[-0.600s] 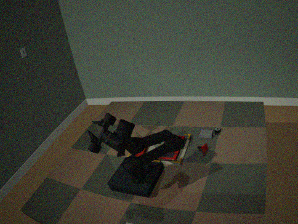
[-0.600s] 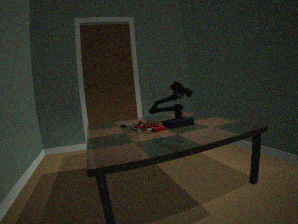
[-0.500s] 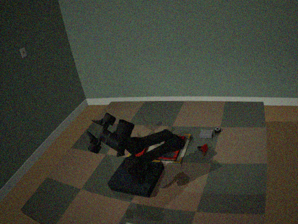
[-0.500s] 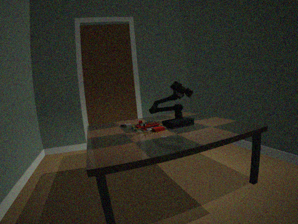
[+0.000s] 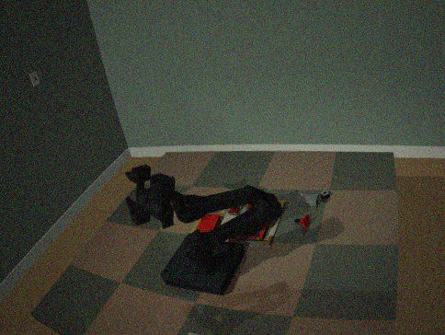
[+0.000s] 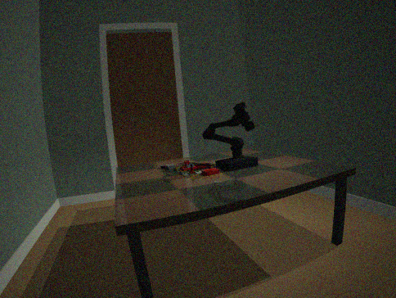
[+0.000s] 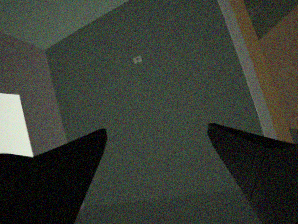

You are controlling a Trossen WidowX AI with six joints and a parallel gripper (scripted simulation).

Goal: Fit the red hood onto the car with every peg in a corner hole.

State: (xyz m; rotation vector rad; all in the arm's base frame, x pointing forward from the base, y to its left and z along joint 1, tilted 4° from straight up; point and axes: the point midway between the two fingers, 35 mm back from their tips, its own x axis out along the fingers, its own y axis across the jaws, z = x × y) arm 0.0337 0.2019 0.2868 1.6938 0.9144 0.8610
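A red block with a flat top, which looks like the hood (image 5: 208,224) (image 6: 211,172), lies on the table beside the car chassis. The chassis with red parts sits in its pale jig (image 5: 274,230), largely behind my arm in the top view; in the exterior view it is small and dim. The pegs, the engine block and the hood's corner holes cannot be made out. My gripper (image 5: 131,189) (image 7: 157,131) is open and empty, raised well above the table and off to the left of the hood in the top view. It points away from the parts, toward the wall.
A small red part (image 5: 303,223), a grey piece (image 5: 310,199) and a dark round part (image 5: 325,195) lie beyond the jig, to the right in the top view. My arm's black base (image 5: 202,269) (image 6: 236,163) stands close to the hood and jig.
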